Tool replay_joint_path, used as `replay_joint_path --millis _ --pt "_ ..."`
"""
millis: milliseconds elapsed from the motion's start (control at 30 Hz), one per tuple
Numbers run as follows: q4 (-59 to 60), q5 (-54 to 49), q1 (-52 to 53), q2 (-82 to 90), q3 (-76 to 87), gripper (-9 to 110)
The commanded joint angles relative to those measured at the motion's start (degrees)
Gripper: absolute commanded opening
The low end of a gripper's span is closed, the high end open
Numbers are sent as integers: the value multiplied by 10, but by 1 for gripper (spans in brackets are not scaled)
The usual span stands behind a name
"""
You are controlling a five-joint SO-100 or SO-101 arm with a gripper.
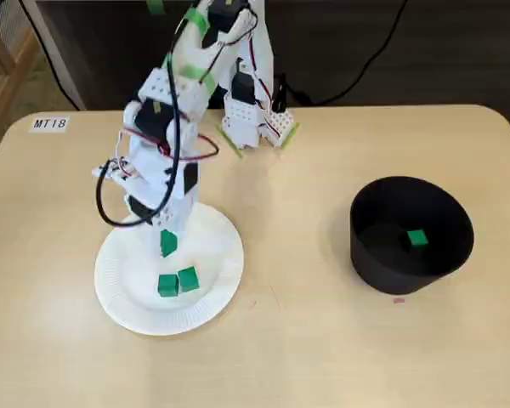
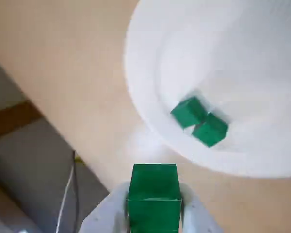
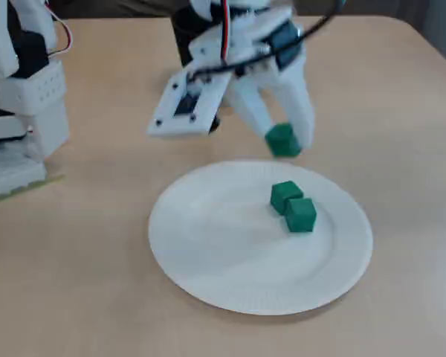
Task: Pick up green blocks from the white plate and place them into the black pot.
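My gripper [image 1: 167,243] is shut on a green block [image 1: 168,244], held a little above the white plate [image 1: 123,293]. The wrist view shows that block [image 2: 153,196] clamped between the two white fingers. In a fixed view the held block [image 3: 283,140] hangs over the plate's far edge [image 3: 208,275]. Two more green blocks [image 1: 178,282] lie touching each other on the plate, also seen as a pair [image 3: 293,207] and from the wrist [image 2: 200,121]. The black pot [image 1: 382,263] stands at the right, with one green block [image 1: 416,239] inside it.
The arm's base [image 1: 255,119] is at the back of the tan table, and a second white arm part [image 3: 18,97] stands at the left of a fixed view. A label reading MT18 [image 1: 49,124] is stuck near the back left corner.
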Motion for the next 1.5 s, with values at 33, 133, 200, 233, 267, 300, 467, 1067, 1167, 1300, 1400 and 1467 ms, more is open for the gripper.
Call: replay_joint_path --millis 33,133,200,233,267,300,467,1067,1167,1300,1400,1467 --pt "6 -11 -153 135 -26 -2" --pt "-20 -6 -277 199 20 -2" --pt "-81 4 -353 249 83 -2" --pt "-108 4 -387 266 113 -2" --pt "-130 -1 -416 279 138 -2" --pt "-144 -11 -443 280 155 -2" --pt "-276 -34 -521 276 264 -2" --pt "-323 -69 -544 179 273 22" --pt "-301 -69 -545 183 273 30" --pt "-283 -73 -544 189 273 34" --pt "-268 -86 -539 195 271 32" --pt "-228 -115 -522 206 250 17"
